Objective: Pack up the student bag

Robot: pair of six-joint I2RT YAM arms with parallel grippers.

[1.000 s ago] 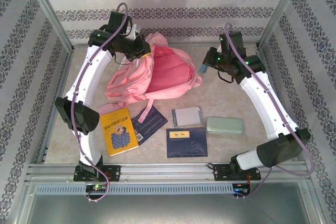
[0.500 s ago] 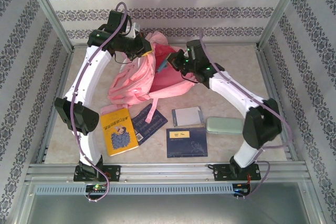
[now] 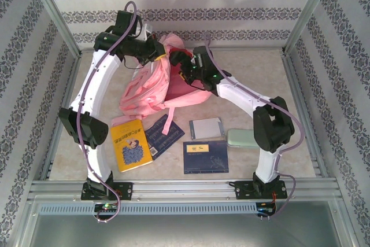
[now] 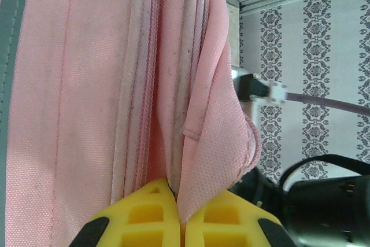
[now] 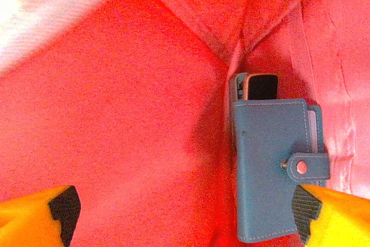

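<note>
The pink student bag (image 3: 151,88) lies at the back of the table with its mouth held up. My left gripper (image 3: 159,54) is shut on the rim fabric of the opening; in the left wrist view the yellow fingers (image 4: 150,212) pinch a fold of pink cloth (image 4: 87,85). My right gripper (image 3: 180,65) reaches into the mouth. In the right wrist view it (image 5: 184,206) stands wide open against the red-pink lining (image 5: 115,114). A blue snap wallet (image 5: 269,166) with a phone behind it lies inside the bag, by the right fingertip (image 5: 306,206).
On the table in front of the bag lie a yellow book (image 3: 130,144), a dark blue book (image 3: 163,135), a navy notebook (image 3: 206,157), a small grey pad (image 3: 206,128) and a pale green case (image 3: 240,137), partly behind the right arm. Frame posts stand at both sides.
The right arm swung left from the back right with the blue wallet into the bag's mouth. Its fingers now stand open inside. The left gripper kept holding the rim.
</note>
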